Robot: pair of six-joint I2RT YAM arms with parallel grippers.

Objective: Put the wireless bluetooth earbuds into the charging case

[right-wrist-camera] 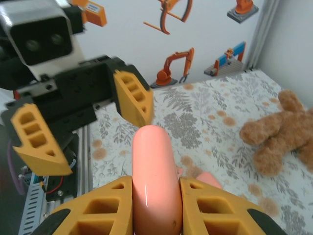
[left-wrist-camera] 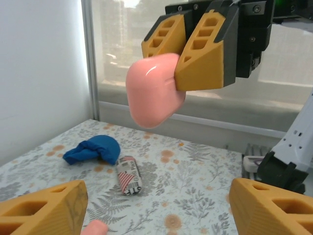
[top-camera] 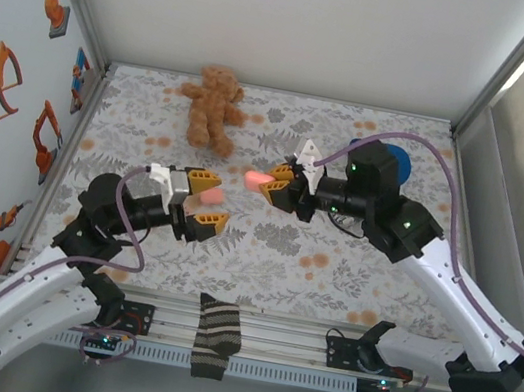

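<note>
Pink and glossy, the charging case is clenched between the right jaws, with an orange finger pressed against each side. It is held up in the air, clear of the flowered surface. Seen from above, the case hangs on the near side of the teddy bear and a little to the bear's right. No lid seam shows, so I cannot tell whether the case is open or closed.

The left jaws are released and spread wide, with nothing between them. They stand on the near side of the bear, almost straight in front of it, and face the case across a small gap without touching it.

Under the left jaws a second small pink piece lies on the surface, nearer the arms than the bear. It is cut off at the picture's edge, and I cannot tell whether it is an earbud or another case.

A blue cloth bundle lies well to the bear's right. A striped sock hangs over the near rail, well apart from the bear.
</note>
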